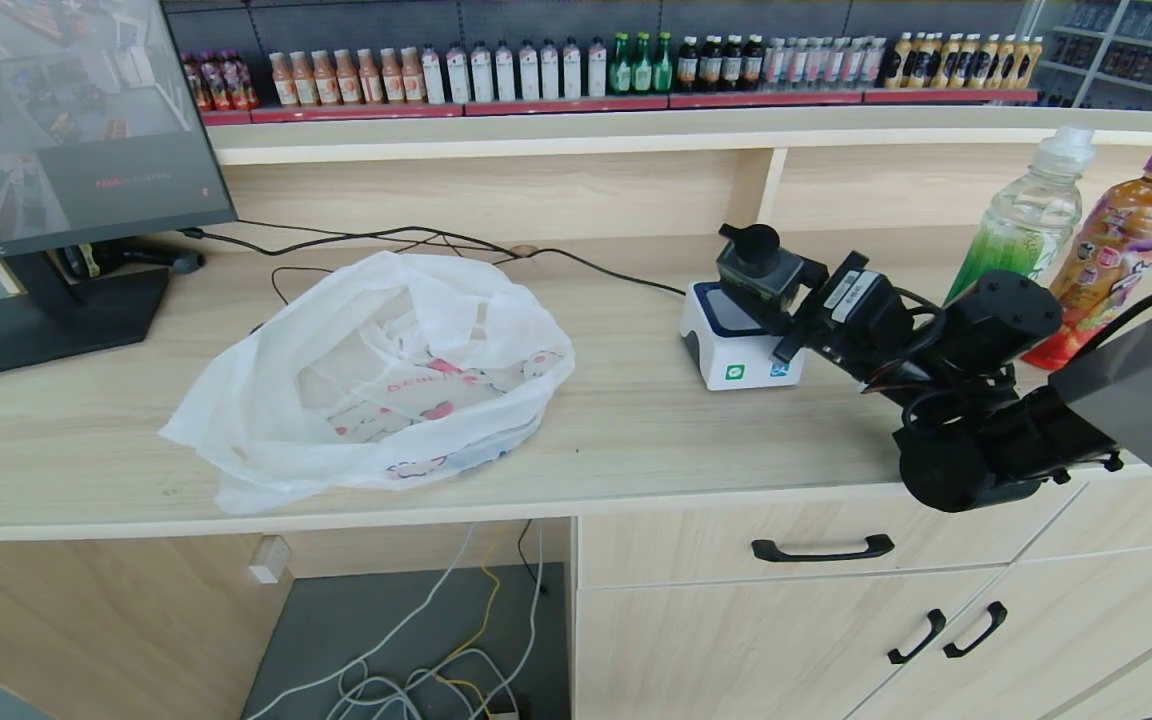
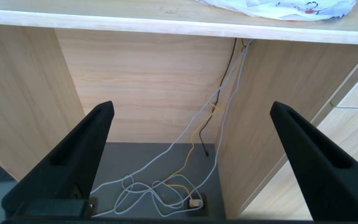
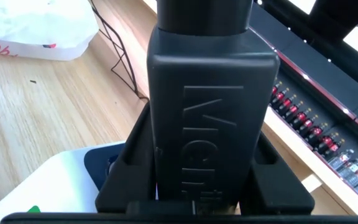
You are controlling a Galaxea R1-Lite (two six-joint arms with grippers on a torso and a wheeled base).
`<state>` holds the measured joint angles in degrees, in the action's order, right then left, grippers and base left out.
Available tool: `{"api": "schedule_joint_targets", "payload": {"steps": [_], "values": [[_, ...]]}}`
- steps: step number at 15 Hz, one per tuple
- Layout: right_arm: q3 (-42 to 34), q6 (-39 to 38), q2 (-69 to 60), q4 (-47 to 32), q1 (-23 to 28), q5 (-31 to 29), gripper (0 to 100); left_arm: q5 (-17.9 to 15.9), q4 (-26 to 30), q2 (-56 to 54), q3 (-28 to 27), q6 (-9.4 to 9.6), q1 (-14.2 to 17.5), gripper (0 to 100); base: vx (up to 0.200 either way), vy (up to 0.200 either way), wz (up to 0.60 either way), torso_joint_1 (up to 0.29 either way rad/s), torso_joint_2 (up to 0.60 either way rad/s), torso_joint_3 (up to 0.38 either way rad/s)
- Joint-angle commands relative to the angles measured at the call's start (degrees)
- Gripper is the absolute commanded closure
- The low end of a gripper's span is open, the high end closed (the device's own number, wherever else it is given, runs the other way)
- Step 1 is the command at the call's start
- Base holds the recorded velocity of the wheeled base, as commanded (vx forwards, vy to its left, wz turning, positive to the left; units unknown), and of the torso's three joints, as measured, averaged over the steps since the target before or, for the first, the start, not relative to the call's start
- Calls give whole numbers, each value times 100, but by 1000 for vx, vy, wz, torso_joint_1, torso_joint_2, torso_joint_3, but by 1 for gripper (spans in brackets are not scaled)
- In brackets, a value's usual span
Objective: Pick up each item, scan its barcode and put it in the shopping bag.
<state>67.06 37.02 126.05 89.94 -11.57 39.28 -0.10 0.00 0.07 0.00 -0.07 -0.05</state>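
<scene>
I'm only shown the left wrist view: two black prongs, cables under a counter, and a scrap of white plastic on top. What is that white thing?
Observer: That's the shopping bag, lying open on the wooden counter.
Operator: And what is the other arm up to?
Observer: The right claw is shut on a dark container with a round cap, held above a small white scanner.
Operator: Is anything else waiting?
Observer: Two bottles stand at the counter's right end: a clear bottle with a white cap and an orange bottle with a purple cap.
</scene>
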Motion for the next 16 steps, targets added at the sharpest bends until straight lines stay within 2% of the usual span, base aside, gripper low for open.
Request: {"api": "schedule_joint_targets", "payload": {"steps": [1,10,16], "values": [[-9,24,-10,6,-3,10,100,1,0,1,0,-1,-4,0,0,0,0,0,0,0],[-35,33,-28,6,-12,-8,100,1,0,1,0,-1,-4,0,0,0,0,0,0,0],[-141,-72,-265,6,-91,-245,100,1,0,1,0,-1,-4,0,0,0,0,0,0,0]]}}
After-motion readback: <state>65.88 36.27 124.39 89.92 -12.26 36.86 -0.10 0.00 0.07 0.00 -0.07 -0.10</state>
